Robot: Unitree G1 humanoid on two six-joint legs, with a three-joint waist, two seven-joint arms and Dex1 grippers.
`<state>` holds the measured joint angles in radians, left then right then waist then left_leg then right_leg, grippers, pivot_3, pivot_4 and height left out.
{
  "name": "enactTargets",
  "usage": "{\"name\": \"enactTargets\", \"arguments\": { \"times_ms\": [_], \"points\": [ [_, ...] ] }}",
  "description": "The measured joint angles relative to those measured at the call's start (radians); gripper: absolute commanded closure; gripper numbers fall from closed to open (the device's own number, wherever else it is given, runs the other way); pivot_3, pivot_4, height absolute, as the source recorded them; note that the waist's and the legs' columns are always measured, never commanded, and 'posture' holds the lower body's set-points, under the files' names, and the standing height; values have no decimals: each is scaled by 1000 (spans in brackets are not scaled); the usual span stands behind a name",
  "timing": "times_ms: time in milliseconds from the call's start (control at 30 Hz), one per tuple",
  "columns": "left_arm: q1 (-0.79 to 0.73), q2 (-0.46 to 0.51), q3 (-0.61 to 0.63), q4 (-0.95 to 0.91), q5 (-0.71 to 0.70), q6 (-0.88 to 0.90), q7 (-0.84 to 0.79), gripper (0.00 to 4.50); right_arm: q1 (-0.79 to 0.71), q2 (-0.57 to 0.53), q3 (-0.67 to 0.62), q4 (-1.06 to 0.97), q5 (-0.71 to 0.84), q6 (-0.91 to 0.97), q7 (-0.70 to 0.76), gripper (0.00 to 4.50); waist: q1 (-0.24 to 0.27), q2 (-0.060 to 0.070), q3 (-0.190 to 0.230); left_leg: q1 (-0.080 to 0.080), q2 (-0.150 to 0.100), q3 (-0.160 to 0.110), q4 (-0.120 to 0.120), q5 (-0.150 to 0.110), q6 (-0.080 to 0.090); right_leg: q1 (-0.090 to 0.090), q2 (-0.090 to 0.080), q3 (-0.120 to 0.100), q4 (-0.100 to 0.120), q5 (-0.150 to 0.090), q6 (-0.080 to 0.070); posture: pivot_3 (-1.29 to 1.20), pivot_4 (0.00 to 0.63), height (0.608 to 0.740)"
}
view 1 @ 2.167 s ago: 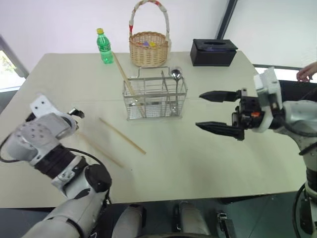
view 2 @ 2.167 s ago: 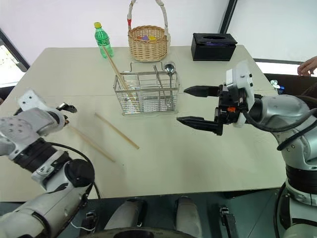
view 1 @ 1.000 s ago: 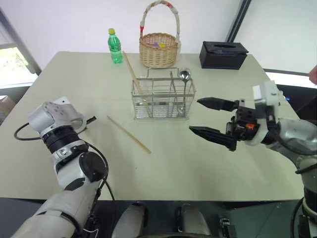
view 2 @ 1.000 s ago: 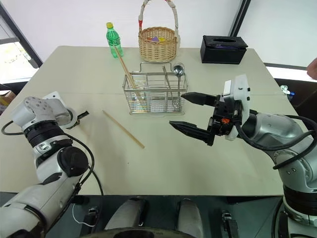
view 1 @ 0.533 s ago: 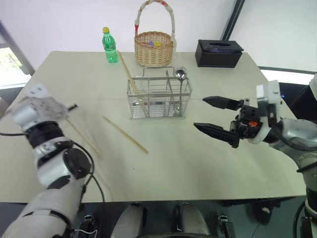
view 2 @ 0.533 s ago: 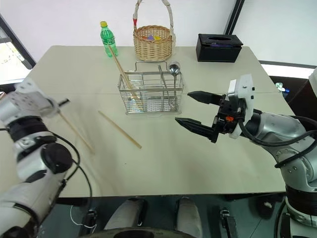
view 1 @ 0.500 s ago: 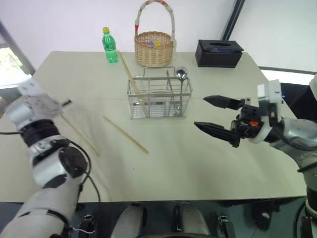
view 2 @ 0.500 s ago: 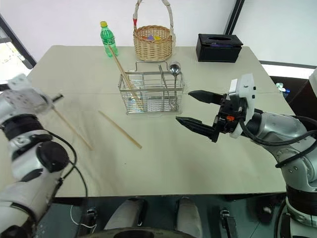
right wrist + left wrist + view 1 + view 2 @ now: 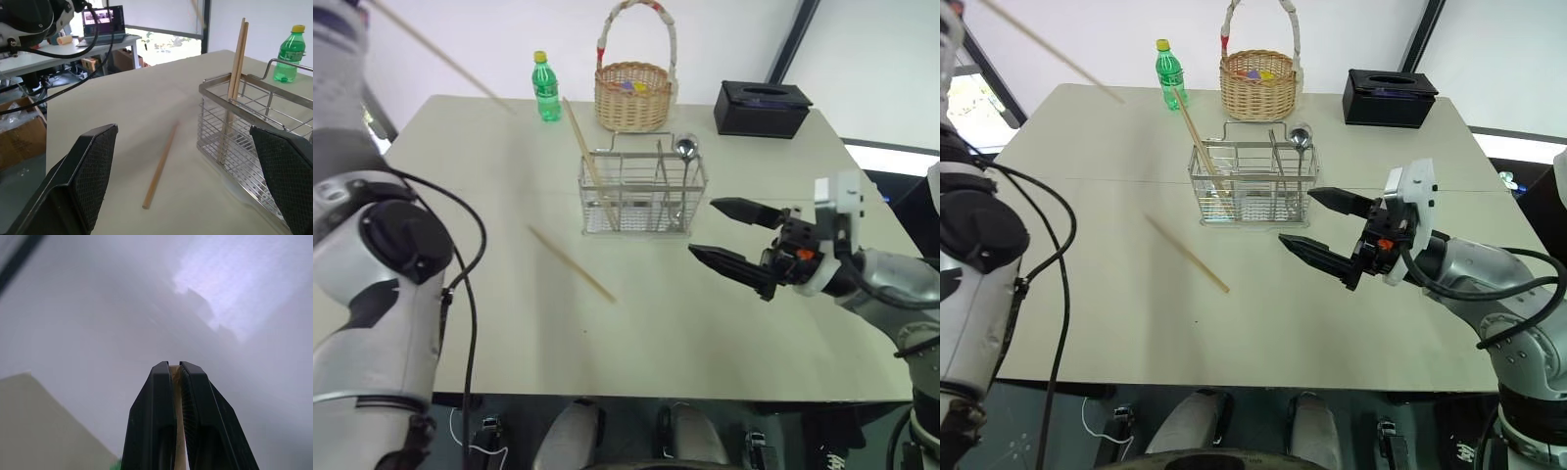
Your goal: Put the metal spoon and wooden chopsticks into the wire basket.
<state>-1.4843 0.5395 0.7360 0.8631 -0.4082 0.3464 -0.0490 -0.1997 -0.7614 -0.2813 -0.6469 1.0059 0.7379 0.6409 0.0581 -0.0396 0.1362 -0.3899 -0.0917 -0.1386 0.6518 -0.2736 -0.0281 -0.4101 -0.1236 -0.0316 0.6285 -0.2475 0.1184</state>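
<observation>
**Chopstick lifted off the table by the left arm**

Raised high since half a second ago: left arm, now up at the upper left of the head views, carrying one of the wooden chopsticks [image 9: 440,57] through the air above the table [image 9: 636,323]; earlier that stick's tip hung low over the table. Right gripper [image 9: 729,235] unchanged, spread wide and empty just right of the wire basket [image 9: 644,191].

Head views: second loose chopstick [image 9: 572,264] flat on the table in front of and left of the wire basket, apart from it. Standing inside the basket: a leaning pair of chopsticks [image 9: 583,152] at its left end, and the metal spoon [image 9: 684,149], bowl up, at its right end. Behind the basket, well apart: green bottle [image 9: 545,87], woven wicker basket [image 9: 633,93], black tissue box [image 9: 762,107]. Nothing between right gripper and basket.

Left wrist view: left gripper [image 9: 175,368] clenched on the chopstick, pale wood pinched between the two black fingers [image 9: 155,401].

Right wrist view: wide-apart fingers [image 9: 83,171] framing the lying chopstick and the basket's chopstick end, bottle beyond.
</observation>
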Motion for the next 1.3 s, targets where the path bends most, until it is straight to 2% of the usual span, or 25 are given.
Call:
{"name": "enactTargets", "arguments": {
  "times_ms": [267, 500, 767, 900, 1000, 1033, 1067, 1200, 1233, 1300],
  "points": [
    [1, -149, -216, -84, -24, 35, -197, 4439, 78, 30, -18, -46, 1, -17, -77, 0, -29, 1, 1, 0, 1, 1, 0, 0, 0, 0, 1, 1, 0, 0, 0, 0, 150, 661],
    [76, -210, -372, -140, 9, 31, -284, 4439, 106, 34, -38, -66, -5, -32, -125, 0, -46, 4, 2, 2, 1, 0, -1, 0, 0, 0, 2, 1, 0, 0, 0, 0, 150, 661],
    [165, -228, -459, -223, 32, 35, -318, 4439, 123, 33, -50, -70, -13, -57, -134, 0, -45, 4, 2, 1, 1, 0, -1, 0, 1, 0, 2, 1, 0, 0, 0, 0, 150, 661],
    [249, -250, -496, -329, 35, 63, -315, 4439, 123, 33, -52, -67, -22, -68, -134, 0, -43, 4, 2, 2, 1, 0, -1, 0, 1, 1, 2, 1, 0, 0, 0, 0, 150, 661],
    [328, -278, -522, -380, 33, 106, -308, 3334, 119, 33, -52, -65, -26, -68, -134, 0, -44, 4, 2, 1, 1, 0, 0, 0, 1, 1, 2, 1, 0, 0, 0, 0, 150, 661],
    [348, -286, -524, -397, 30, 119, -302, 2820, 117, 33, -51, -63, -29, -68, -135, 0, -44, 4, 2, 1, 1, 0, 0, 0, 1, 1, 2, 1, 0, 0, 0, 0, 150, 661],
    [361, -291, -524, -411, 26, 130, -298, 2533, 115, 33, -51, -60, -30, -68, -135, 0, -45, 4, 2, 1, 1, 0, 0, 0, 1, 1, 2, 1, 0, 0, 0, 0, 150, 661],
    [391, -300, -521, -488, 5, 191, -272, 371, 100, 33, -51, -37, -40, -68, -132, 0, -45, 5, 2, 1, 1, 0, -1, 0, 1, 1, 3, 1, 0, 0, 0, 0, 150, 661],
    [391, -298, -518, -506, 1, 200, -270, 37, 96, 33, -50, -31, -42, -68, -131, 0, -45, 5, 2, 1, 1, 0, 0, 0, 1, 1, 3, 1, 0, 0, 0, 0, 150, 661],
    [390, -277, -511, -550, -17, 236, -257, 37, 91, 33, -50, -21, -46, -68, -125, 0, -45, 5, 2, 1, 1, 0, -1, 0, 1, 1, 3, 1, 0, 0, 0, 0, 150, 661]
  ]
}}
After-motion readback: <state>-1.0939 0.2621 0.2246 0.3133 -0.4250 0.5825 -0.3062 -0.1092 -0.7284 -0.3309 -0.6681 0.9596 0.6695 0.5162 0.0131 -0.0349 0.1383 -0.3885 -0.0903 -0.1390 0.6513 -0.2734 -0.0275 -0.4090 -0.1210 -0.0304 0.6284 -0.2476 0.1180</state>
